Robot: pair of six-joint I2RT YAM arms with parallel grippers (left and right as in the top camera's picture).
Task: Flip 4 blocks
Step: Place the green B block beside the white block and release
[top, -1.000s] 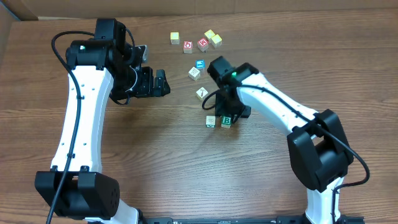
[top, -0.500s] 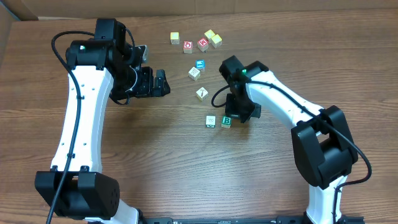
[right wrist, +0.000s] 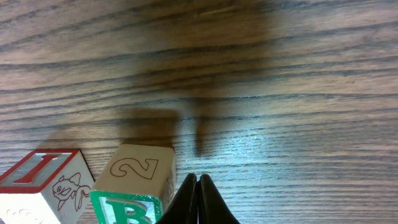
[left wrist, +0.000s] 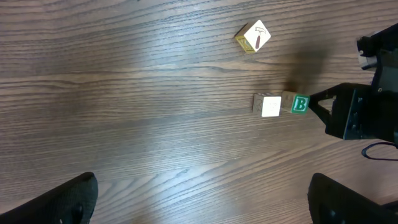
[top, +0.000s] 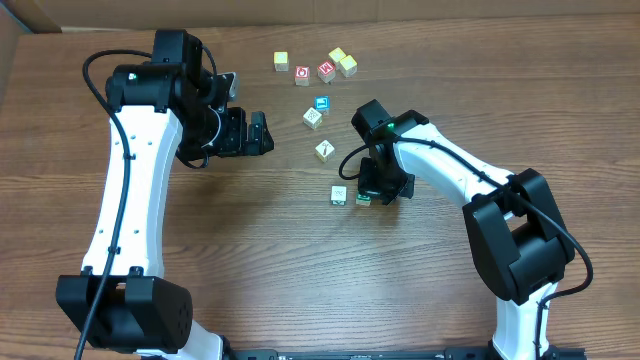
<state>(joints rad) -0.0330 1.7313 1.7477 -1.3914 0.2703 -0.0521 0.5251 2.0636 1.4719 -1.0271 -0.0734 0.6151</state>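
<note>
Our right gripper [right wrist: 198, 200] is pinched fully closed on nothing, tips down just beside the B block [right wrist: 127, 210], which stands a small gap from the white-faced block [left wrist: 271, 106]. Risk: we shove and both slide instead of B tipping. Our left gripper [left wrist: 202, 196] gapes wide, empty. Bare table [left wrist: 124, 124] on the near side leaves us room.

Overhead, the right fingers [top: 372, 192] hide most of the B block [top: 362, 200]; the right wrist view cuts that block off at 7 o'clock, its red-lettered neighbour [right wrist: 40, 186] at 8 o'clock
</note>
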